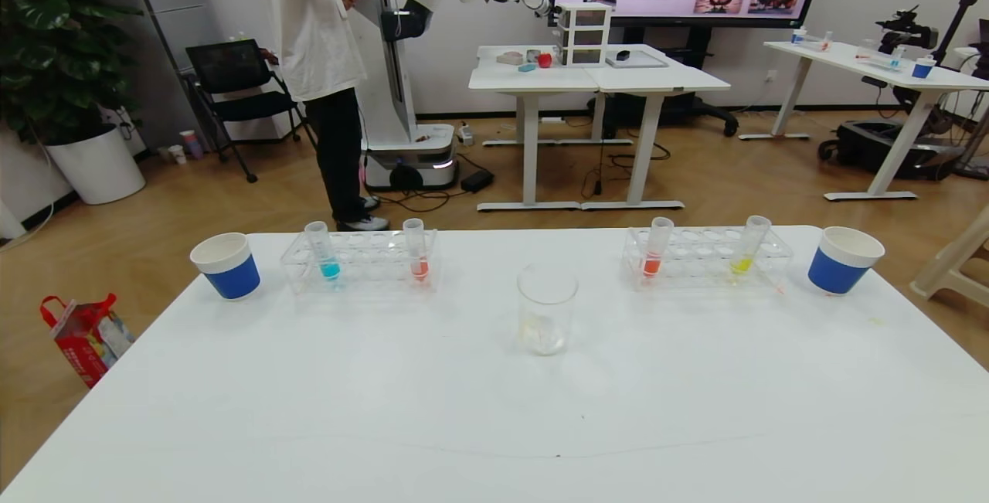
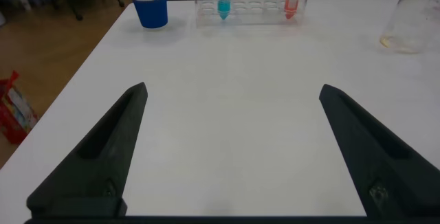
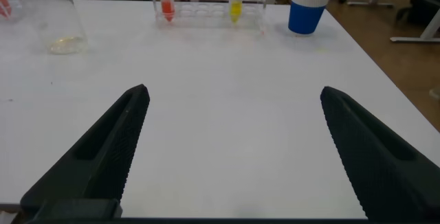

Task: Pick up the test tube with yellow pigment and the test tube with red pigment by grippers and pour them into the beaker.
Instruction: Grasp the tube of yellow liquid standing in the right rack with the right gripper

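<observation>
Nothing grabbed yet, only the left arm parked at the start line

The left tool (image 2: 230, 152) and the right tool (image 3: 230, 152) both hang over the near side of the tabletop (image 1: 494, 426) with fingers spread wide and nothing between them. Looking out from there, the beaker (image 1: 547, 319) stands mid-tabletop, basically empty apart from a faint smear at the bottom. The red tube (image 1: 417, 249) sits upright in the left rack (image 1: 359, 262) next to a blue tube (image 1: 321, 250), and the yellow tube (image 1: 749, 245) leans in the right rack (image 1: 707, 257) beside a more orange tube (image 1: 657, 247). My read: we're at the reach step, so next the right tool needs to head to its own rack and close on the upper part of its tube without bumping the neighbour.
</observation>
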